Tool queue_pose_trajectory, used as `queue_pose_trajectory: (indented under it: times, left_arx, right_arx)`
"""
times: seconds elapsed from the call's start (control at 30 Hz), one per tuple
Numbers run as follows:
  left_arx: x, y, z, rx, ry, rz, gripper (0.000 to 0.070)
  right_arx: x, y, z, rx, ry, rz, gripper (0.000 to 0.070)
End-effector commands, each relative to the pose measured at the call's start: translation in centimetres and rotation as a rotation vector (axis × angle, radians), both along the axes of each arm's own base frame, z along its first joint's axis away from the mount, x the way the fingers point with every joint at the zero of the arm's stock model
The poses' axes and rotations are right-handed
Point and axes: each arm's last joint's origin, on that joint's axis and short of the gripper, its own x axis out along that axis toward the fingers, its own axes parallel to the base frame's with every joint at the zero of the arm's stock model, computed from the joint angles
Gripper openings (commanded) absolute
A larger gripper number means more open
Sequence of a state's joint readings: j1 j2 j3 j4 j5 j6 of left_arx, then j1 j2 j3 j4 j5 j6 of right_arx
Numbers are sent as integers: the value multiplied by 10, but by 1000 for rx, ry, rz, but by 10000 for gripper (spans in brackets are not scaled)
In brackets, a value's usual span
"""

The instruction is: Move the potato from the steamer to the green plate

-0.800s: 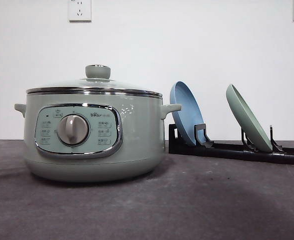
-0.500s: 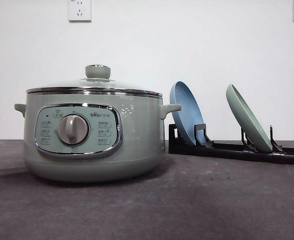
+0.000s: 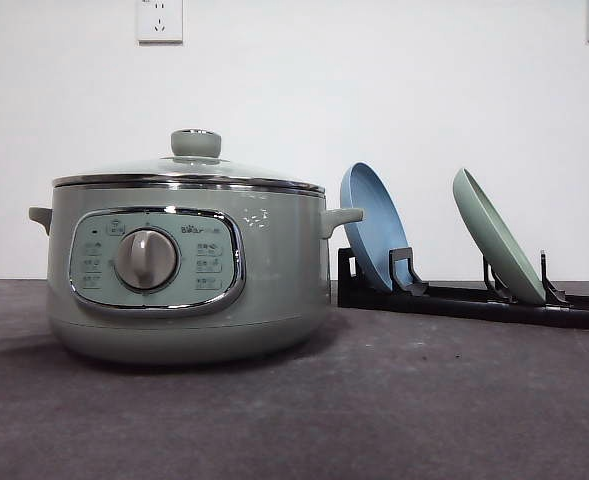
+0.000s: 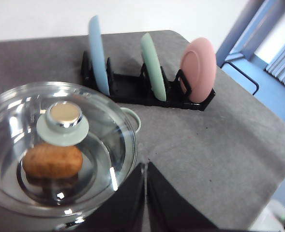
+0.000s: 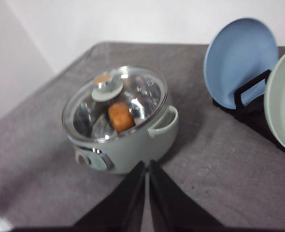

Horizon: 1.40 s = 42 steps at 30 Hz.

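steamer: pale sage-green round pot, upright on the table, chrome-framed panel with silver dial facing front, knobbed glass lid seated on top. potato: orange-brown oblong lump, lying inside the steamer under the lid. green plate: pale mint, standing tilted on edge in a rack slot.

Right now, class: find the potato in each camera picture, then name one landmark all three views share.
Front view: the potato cannot be seen; the steamer's opaque wall stands in front of its inside.
Left wrist view: the potato lies inside the steamer, seen through the glass lid, beside the lid's knob.
Right wrist view: the potato shows through the lid, near the pot's middle.
Shared landmark: the blue plate standing in the rack.
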<state>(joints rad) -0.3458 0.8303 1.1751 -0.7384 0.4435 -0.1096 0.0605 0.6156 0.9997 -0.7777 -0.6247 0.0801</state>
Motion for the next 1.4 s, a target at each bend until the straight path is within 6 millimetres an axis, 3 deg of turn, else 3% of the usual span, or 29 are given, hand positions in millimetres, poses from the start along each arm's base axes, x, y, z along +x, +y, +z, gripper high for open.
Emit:
queue_pose_trajectory:
  times: [0.0,0.27,0.53,0.57,0.7,0.77,0.9,1.0,1.37]
  left_arx:
    - [-1,-1,5,31,-50,-31,2]
    - [-1,-1,5,31,-51,-33,7]
    - [-1,-1,5,31,-50,-34,177]
    - [-1,-1,5,31,-49,-35,218]
    - [-1,-2,5,30,-50,-40,563]
    - [-1,-2,5,30,-51,-40,686]
    - [-1,-2,5,30,-51,-40,700]
    - [-2,-2,5,31,-49,-40,700]
    - [-1,-2,5,30,-52,-39,700]
  right_arx:
    - [1,1,4,-58,-59,34,4]
    - [-3,1,5,-57,-80,41,4]
    - [-4,1,3,-44,-43,36,22]
    - [-4,1,3,-39,-39,36,66]
    - [-4,2,3,-36,-37,45,385]
    - [-4,3,3,-36,-37,51,497]
    - [-5,4,3,-35,-37,65,641]
    - [-5,5,4,-24,-28,68,689]
    - [-5,5,4,-17,-22,66,691]
